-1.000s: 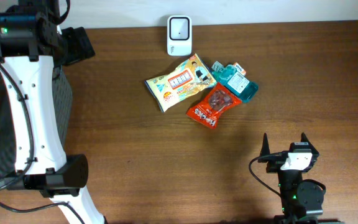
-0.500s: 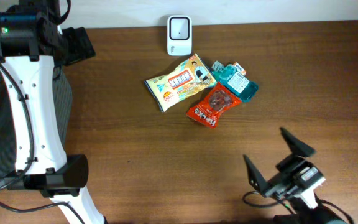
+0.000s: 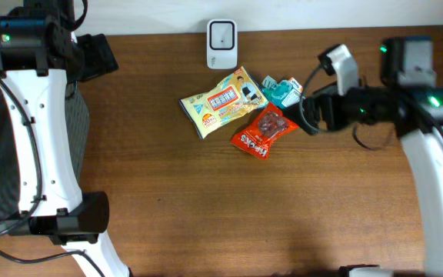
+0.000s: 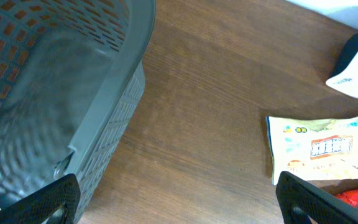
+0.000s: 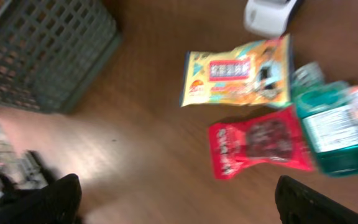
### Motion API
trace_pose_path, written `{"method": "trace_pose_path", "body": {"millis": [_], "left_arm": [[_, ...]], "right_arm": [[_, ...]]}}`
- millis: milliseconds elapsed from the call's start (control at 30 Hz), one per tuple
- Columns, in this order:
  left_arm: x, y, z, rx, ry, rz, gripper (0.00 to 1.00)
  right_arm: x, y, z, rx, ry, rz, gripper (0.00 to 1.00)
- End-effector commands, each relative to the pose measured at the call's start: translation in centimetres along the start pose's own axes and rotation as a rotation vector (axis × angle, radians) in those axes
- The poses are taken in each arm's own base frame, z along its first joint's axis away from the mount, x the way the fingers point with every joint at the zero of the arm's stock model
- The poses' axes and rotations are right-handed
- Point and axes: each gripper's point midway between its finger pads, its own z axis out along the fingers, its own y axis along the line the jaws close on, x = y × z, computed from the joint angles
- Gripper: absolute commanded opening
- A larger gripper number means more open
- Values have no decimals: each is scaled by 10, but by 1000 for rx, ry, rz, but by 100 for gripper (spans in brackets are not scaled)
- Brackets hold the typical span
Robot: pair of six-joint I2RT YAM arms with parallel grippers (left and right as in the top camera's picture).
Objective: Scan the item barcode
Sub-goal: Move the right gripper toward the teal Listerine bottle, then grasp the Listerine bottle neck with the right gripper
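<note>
Both wide open, empty: left gripper (image 4: 176,202) by grey plastic lattice basket (image 4: 55,81), right gripper (image 5: 179,208) above items. Mid-desk cluster, touching: flat crinkly yellow pouch (image 3: 223,101), glossy red pouch (image 3: 263,131), translucent teal pack (image 5: 334,130). Rounded white scanner (image 3: 221,44) near. Dark wood-grain desk (image 3: 206,208).

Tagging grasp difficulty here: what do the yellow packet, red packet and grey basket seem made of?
Yellow packet: probably thin printed plastic film, slightly glossy; flat seam at its end, soft pillow shape. Red packet: apparently similar film, with a faint sheen on its crinkled surface. Grey basket: likely rigid moulded plastic, matte; uniform lattice holes and a smooth rim.
</note>
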Motion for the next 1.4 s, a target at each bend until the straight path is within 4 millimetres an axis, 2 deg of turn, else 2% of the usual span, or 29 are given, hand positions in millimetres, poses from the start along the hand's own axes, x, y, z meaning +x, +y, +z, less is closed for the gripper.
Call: {"method": "trace_pose_path", "body": {"millis": [0, 33, 67, 100, 133, 200, 233, 300, 333, 367, 467, 567, 700, 767, 833, 967, 1067, 1167, 1200, 1300, 1367], "left_arm": [[-1, 3, -8, 5, -18, -1, 99], [-1, 3, -8, 5, -18, -1, 99], [-1, 3, -8, 5, -18, -1, 99], [-1, 3, -8, 5, -18, -1, 99], [-1, 3, -8, 5, -18, -1, 99], [-1, 2, -8, 6, -18, -1, 99], [-1, 3, -8, 5, -18, -1, 99], [-1, 3, -8, 5, -18, -1, 99], [-1, 2, -8, 6, -18, -1, 99], [-1, 3, -8, 5, -18, -1, 99], [-1, 3, -8, 5, -18, -1, 99], [-1, 3, -8, 5, -18, -1, 99], [-1, 3, -8, 5, -18, -1, 99], [-1, 3, -8, 5, -18, -1, 99], [-1, 3, -8, 5, -18, -1, 99], [-1, 3, -8, 5, -18, -1, 99], [-1, 3, -8, 5, -18, -1, 99], [-1, 2, -8, 6, -18, -1, 99], [-1, 3, -8, 5, -18, -1, 99], [-1, 3, -8, 5, -18, -1, 99], [-1, 3, -8, 5, -18, -1, 99]], "right_arm": [[14, -30, 47, -20, 128, 165, 98], [34, -84, 53, 326, 223, 255, 98], [41, -120, 45, 638, 239, 308, 98], [36, -138, 35, 837, 192, 344, 98], [23, -141, 37, 885, 141, 313, 98], [-6, -143, 45, 870, 20, 281, 98], [-10, -148, 52, 869, 3, 278, 98], [-3, -163, 80, 851, 63, 210, 98], [8, -171, 109, 776, 206, -1, 98], [18, -181, 121, 758, 290, -115, 98], [32, -200, 148, 708, 400, -292, 98], [42, -220, 167, 694, 419, -305, 98], [47, -245, 171, 673, 389, -258, 98], [54, -248, 179, 550, 351, -204, 98], [50, -238, 184, 422, 288, -172, 98], [61, -228, 194, 336, 298, -139, 98], [75, -188, 202, 145, 324, -80, 98], [80, -156, 208, 89, 370, -91, 98], [74, -149, 207, 106, 366, -94, 98], [40, -178, 182, 502, 329, 37, 99], [38, -182, 179, 554, 288, 176, 98]]}}
